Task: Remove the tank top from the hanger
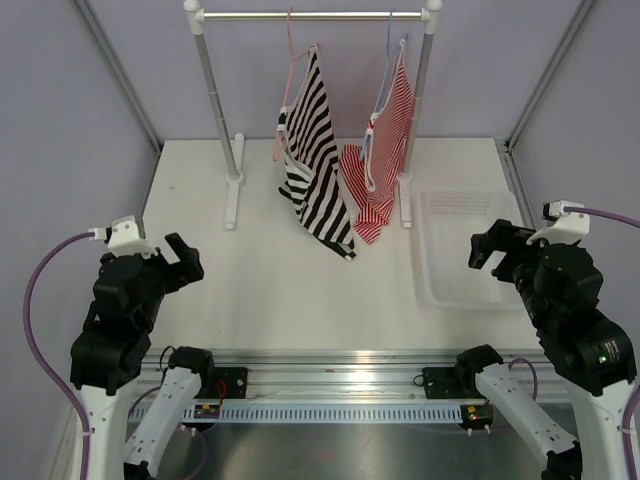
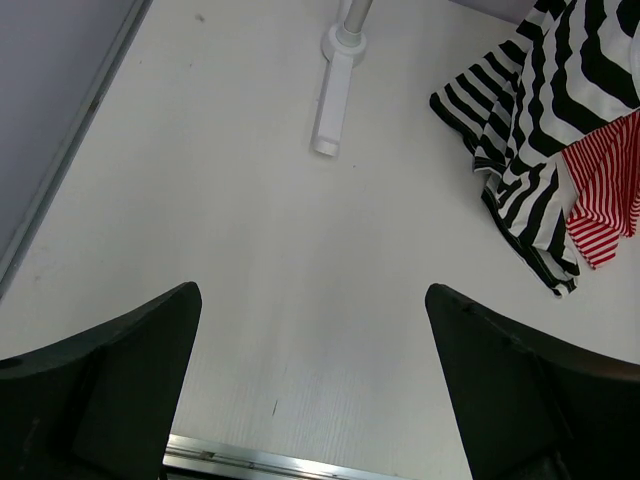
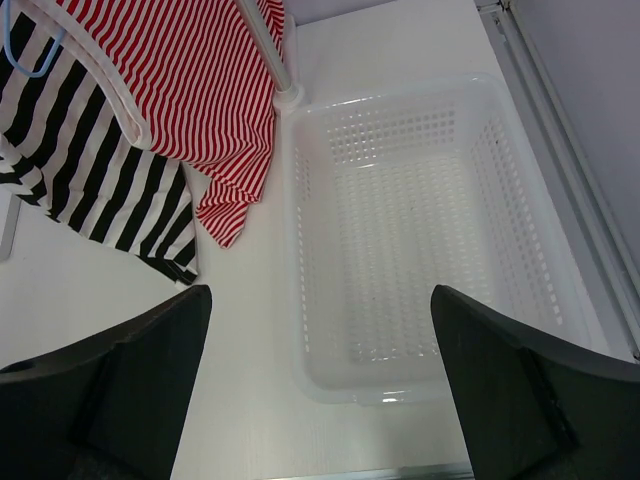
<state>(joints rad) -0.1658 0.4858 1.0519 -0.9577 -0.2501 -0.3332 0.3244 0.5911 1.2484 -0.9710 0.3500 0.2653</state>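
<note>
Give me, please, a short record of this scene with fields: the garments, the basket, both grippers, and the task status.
tank top: black-and-white stripes, on the hanger
hanger: pink wire, hooked over the rail
red-and-white top: on the light blue hanger, right of the tank top
basket: white, empty, near the right gripper
left gripper: open, empty
right gripper: open, empty
task status: not started
</note>
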